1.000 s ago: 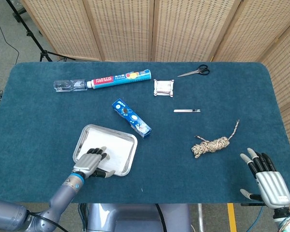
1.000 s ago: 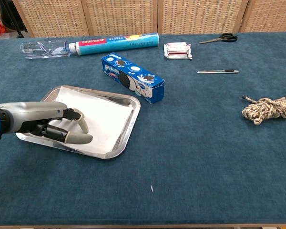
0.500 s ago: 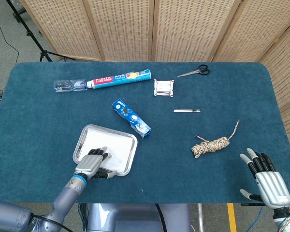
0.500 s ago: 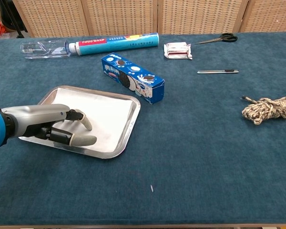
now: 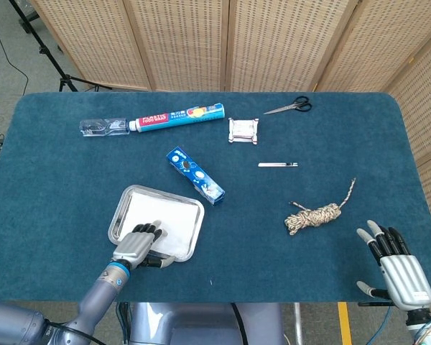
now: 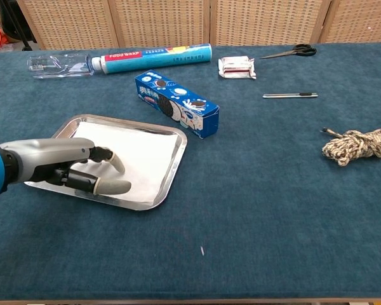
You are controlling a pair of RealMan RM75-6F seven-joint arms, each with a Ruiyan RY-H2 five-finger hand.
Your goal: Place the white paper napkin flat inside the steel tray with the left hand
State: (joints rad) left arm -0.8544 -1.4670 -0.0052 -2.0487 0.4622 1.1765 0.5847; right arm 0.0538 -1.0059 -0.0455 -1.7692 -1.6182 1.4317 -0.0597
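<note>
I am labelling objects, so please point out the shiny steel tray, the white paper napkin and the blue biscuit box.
shiny steel tray [image 6: 173, 166]: chest view, right rim.
white paper napkin [image 6: 143, 152]: chest view, bare middle.
blue biscuit box [image 6: 178, 111]: chest view, top face.

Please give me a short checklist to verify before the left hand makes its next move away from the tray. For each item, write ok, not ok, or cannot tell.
1. Napkin lies inside the tray: ok, the white sheet covers the tray floor.
2. Napkin is flat, with no raised corner: cannot tell, the left hand hides its near part.
3. Left hand has let go of the napkin: cannot tell, its fingers are over the near tray edge.
4. Cookie box is apart from the tray: ok, a gap shows in the head view.
5. Right hand is away from the work: ok, it is open at the near right table edge.
</note>
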